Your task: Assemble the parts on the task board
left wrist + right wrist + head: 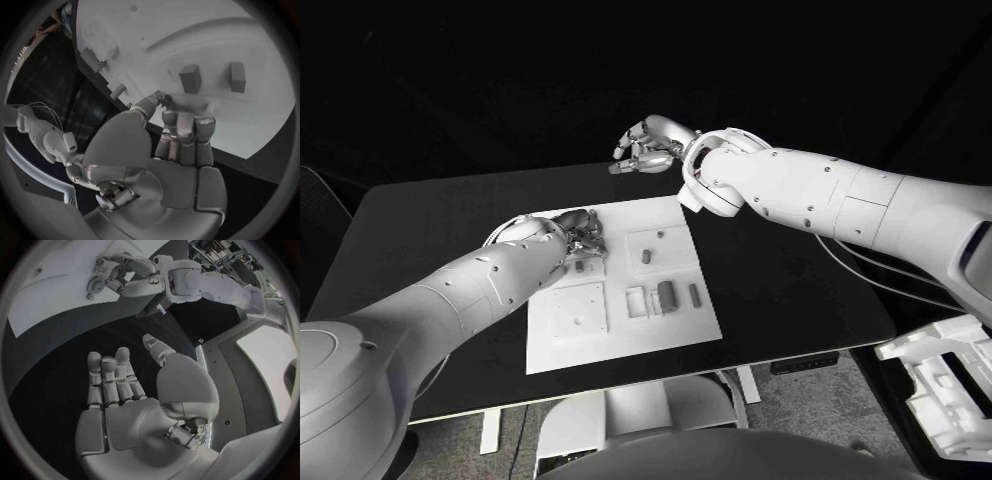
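Your left hand (567, 235) sits over the task board (678, 322) at its 10 o'clock corner, and the hand and forearm hide whatever is under them from the head camera. In the left wrist view the fingers (185, 131) reach down to the board beside the thumb, tips at or near the surface. I cannot tell whether they pinch a part or just touch the plate; the contact spot is shadowed.

The right hand (648, 146) hovers past the table's far edge, at 12 o'clock from the board, well apart from it. The right wrist view shows its palm flat, fingers partly bent and slightly spread, holding nothing.

The board is a white plate lying roughly mid-table, long axis running 12 to 6 with a slight tilt toward 11.

Parts you can make out from the head camera:
- dark upright piece (666, 295) in the slotted area at 4 o'clock on the board, long axis 12–6
- thin dark bar (694, 294) just beside it toward 3, same axis
- small peg (645, 258) near board centre, too small to read its orientation

The square inset (580, 309) at 7 o'clock shows only faint relief. The left wrist view shows two blocks (190, 78) standing on the plate, near each other.
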`<action>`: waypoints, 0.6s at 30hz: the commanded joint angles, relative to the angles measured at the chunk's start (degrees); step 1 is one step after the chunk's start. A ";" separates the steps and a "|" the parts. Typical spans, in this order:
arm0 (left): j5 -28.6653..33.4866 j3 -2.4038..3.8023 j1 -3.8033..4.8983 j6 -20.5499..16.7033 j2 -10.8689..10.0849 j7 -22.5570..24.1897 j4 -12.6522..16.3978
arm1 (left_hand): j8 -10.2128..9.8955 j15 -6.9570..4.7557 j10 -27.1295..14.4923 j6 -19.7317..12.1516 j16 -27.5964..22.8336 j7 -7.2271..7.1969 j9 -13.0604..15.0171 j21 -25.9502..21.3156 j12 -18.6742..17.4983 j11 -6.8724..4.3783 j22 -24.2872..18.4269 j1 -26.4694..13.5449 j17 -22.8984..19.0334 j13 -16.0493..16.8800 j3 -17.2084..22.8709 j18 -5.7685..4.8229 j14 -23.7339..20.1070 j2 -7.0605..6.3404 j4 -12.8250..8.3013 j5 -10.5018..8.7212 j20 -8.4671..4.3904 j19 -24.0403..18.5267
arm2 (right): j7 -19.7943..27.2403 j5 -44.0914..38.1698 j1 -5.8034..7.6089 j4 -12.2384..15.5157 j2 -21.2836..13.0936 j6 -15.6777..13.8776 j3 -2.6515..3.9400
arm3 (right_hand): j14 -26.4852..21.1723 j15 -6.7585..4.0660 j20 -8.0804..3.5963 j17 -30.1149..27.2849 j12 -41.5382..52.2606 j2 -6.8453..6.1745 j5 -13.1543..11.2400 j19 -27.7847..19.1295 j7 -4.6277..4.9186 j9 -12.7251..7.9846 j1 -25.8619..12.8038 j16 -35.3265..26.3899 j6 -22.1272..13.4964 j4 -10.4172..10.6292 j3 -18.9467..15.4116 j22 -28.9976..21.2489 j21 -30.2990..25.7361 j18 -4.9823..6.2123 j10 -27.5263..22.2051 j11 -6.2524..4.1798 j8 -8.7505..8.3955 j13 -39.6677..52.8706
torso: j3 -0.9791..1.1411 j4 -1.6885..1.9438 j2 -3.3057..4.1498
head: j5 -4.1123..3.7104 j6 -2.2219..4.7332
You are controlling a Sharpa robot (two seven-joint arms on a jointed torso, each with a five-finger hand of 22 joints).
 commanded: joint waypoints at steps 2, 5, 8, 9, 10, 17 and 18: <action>0.27 0.04 0.02 0.63 0.22 0.50 0.10 | 0.50 -0.02 -0.15 0.69 0.38 0.07 0.16 2.96 0.26 -0.09 0.03 0.36 -0.07 -0.10 0.71 1.75 -0.16 0.77 0.03 0.02 0.01 -0.16 | 0.13 -0.26 0.05 0.15 -0.01 0.42 0.03 | 0.37 -0.19 -0.14 -0.07 0.26 -0.64 -0.13 0.19 0.12 0.10 -0.10 0.26 0.22 -0.10 -0.30 -0.08 0.13 -0.26 0.25 -0.05 0.22 -0.05 | -0.07 0.02 0.01 | -0.04 -0.03; 0.27 0.04 0.02 0.63 0.26 0.55 0.11 | 0.57 -0.03 -0.13 0.83 0.41 0.08 0.20 2.98 0.28 -0.09 0.03 0.42 -0.08 -0.11 0.84 1.75 -0.15 0.94 0.07 0.02 0.01 -0.15 | 0.10 -0.27 0.06 0.12 0.00 0.52 0.03 | 0.37 -0.19 -0.14 -0.07 0.26 -0.64 -0.12 0.19 0.12 0.10 -0.10 0.26 0.22 -0.10 -0.31 -0.08 0.13 -0.26 0.25 -0.05 0.22 -0.06 | -0.06 -0.01 -0.01 | -0.03 -0.03; 0.27 0.04 0.02 0.46 0.26 0.64 0.08 | 0.68 -0.03 -0.10 1.08 0.47 0.07 0.26 3.01 0.33 -0.10 0.04 0.58 -0.10 -0.12 1.10 1.75 -0.12 1.29 0.12 0.02 0.01 -0.12 | 0.05 -0.27 0.06 0.12 -0.02 0.59 0.03 | 0.37 -0.19 -0.14 -0.07 0.26 -0.63 -0.13 0.19 0.12 0.10 -0.10 0.26 0.22 -0.10 -0.31 -0.08 0.13 -0.26 0.25 -0.05 0.22 -0.06 | -0.03 -0.03 -0.02 | -0.03 -0.02; 0.27 0.04 0.02 0.43 0.24 0.64 0.09 | 0.74 -0.04 -0.08 1.23 0.51 0.06 0.30 3.03 0.35 -0.11 0.05 0.67 -0.12 -0.13 1.27 1.75 -0.11 1.51 0.14 0.02 0.02 -0.11 | 0.05 -0.27 0.06 0.12 -0.02 0.59 0.03 | 0.37 -0.19 -0.14 -0.07 0.26 -0.64 -0.13 0.19 0.12 0.10 -0.10 0.26 0.22 -0.10 -0.31 -0.08 0.13 -0.26 0.25 -0.05 0.22 -0.06 | -0.03 -0.03 -0.02 | -0.03 -0.02; 0.27 0.04 0.02 0.44 0.24 0.67 0.05 | 0.79 -0.04 -0.07 1.35 0.53 0.07 0.33 3.05 0.37 -0.12 0.05 0.75 -0.13 -0.13 1.40 1.75 -0.10 1.70 0.16 0.03 0.02 -0.10 | 0.05 -0.27 0.06 0.12 -0.02 0.59 0.03 | 0.37 -0.19 -0.14 -0.08 0.26 -0.64 -0.13 0.19 0.12 0.10 -0.10 0.26 0.22 -0.09 -0.31 -0.08 0.13 -0.26 0.25 -0.05 0.22 -0.06 | -0.03 -0.01 -0.01 | -0.01 0.00; 0.27 0.05 0.02 -0.13 0.22 1.15 0.01 | 1.26 -0.07 0.01 2.50 0.74 0.32 0.62 3.19 0.52 -0.16 0.09 1.26 -0.21 -0.19 2.43 1.76 -0.04 3.24 0.26 0.04 0.03 -0.04 | 0.02 -0.27 0.06 0.02 -0.01 0.61 0.03 | 0.37 -0.19 -0.13 -0.08 0.26 -0.64 -0.13 0.19 0.12 0.10 -0.12 0.27 0.22 -0.09 -0.32 -0.09 0.13 -0.26 0.25 -0.05 0.22 -0.07 | -0.09 0.05 -0.02 | -0.03 -0.02; 0.27 0.05 0.02 -0.10 0.22 1.17 -0.02 | 1.42 -0.08 0.03 2.92 0.81 0.40 0.71 3.22 0.57 -0.19 0.10 1.50 -0.23 -0.21 2.82 1.77 -0.03 3.69 0.20 0.05 0.03 -0.04 | 0.02 -0.27 0.06 0.01 -0.01 0.60 0.03 | 0.37 -0.19 -0.13 -0.08 0.26 -0.64 -0.13 0.19 0.12 0.10 -0.12 0.27 0.22 -0.09 -0.32 -0.09 0.13 -0.26 0.25 -0.05 0.22 -0.07 | -0.09 0.03 -0.03 | 0.00 -0.01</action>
